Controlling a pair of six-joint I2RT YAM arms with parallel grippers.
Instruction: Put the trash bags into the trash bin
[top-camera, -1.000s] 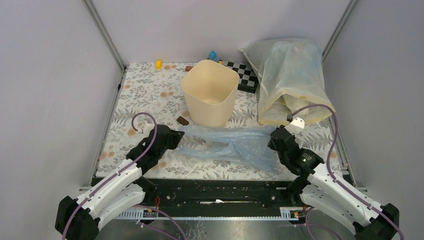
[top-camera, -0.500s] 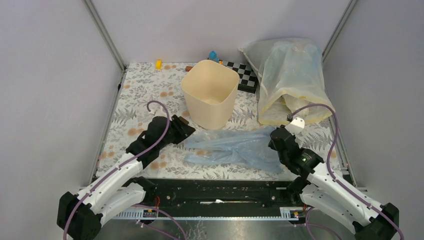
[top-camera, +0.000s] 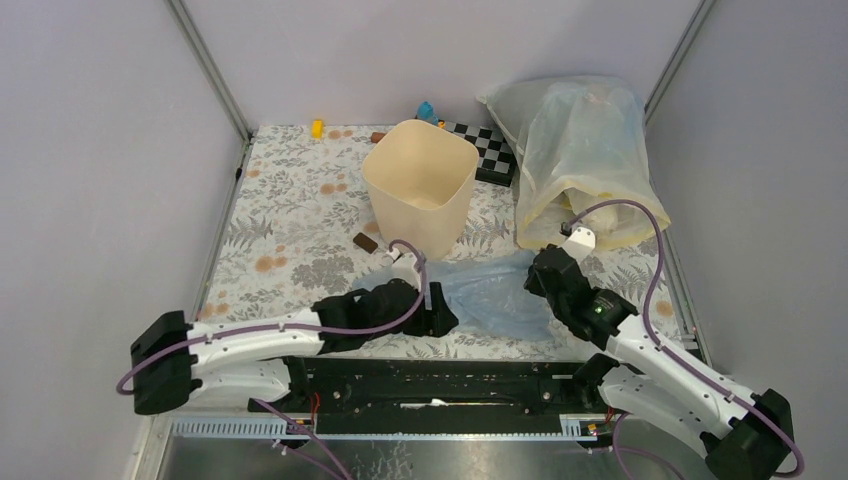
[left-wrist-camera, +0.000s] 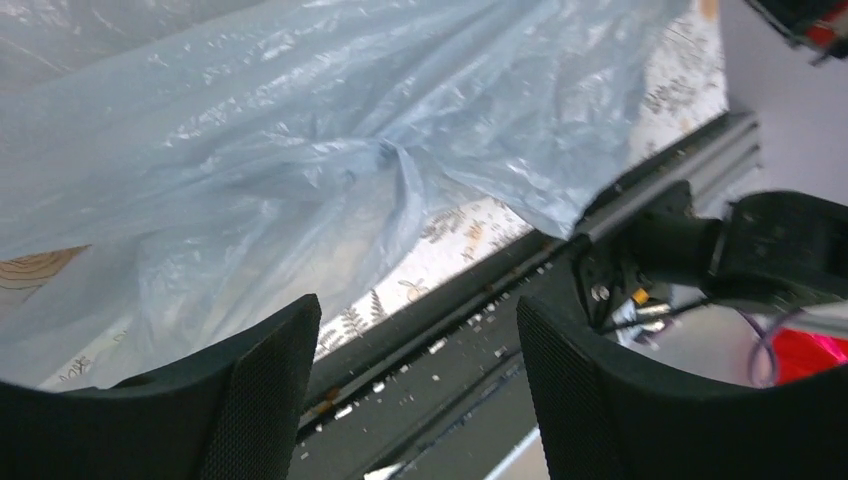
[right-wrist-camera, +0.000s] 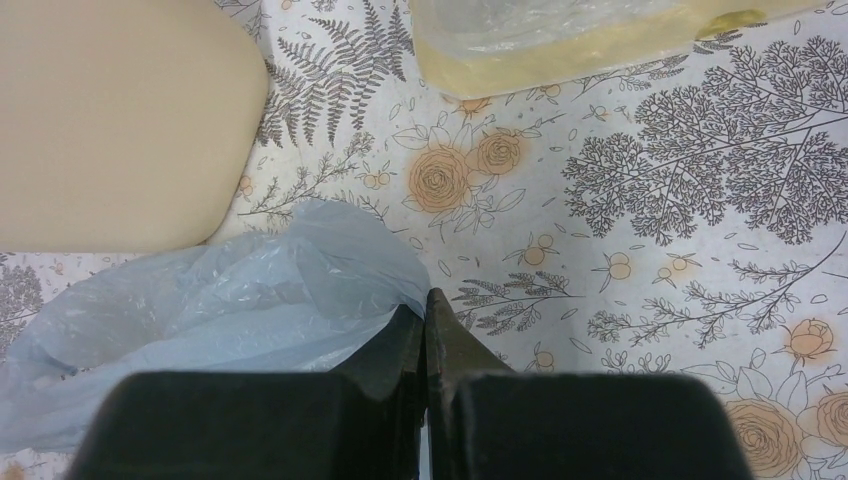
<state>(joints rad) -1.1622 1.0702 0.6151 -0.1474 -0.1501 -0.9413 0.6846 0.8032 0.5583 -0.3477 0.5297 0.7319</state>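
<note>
Two arms low over near half of table (top-camera: 290, 220). Left arm lies almost flat, stretched rightward along near edge. Left gripper (top-camera: 437, 312) over middle of blue bag (top-camera: 490, 296), jaws spread wide, gripping nothing. Right arm bent, pointing far-left; right gripper (top-camera: 533, 281) pinched tight on bag's right edge. Bag lies crumpled just near of upright bin (top-camera: 420, 185). I can't see all of bag's left end, partly hidden under left arm. Sack (top-camera: 580, 160) far right, contents unclear.

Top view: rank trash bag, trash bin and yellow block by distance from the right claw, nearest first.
1. trash bag: pinched in the right claw, near edge of the table.
2. trash bin: mid-table, farther back and to the left.
3. yellow block: far edge, left.
</note>
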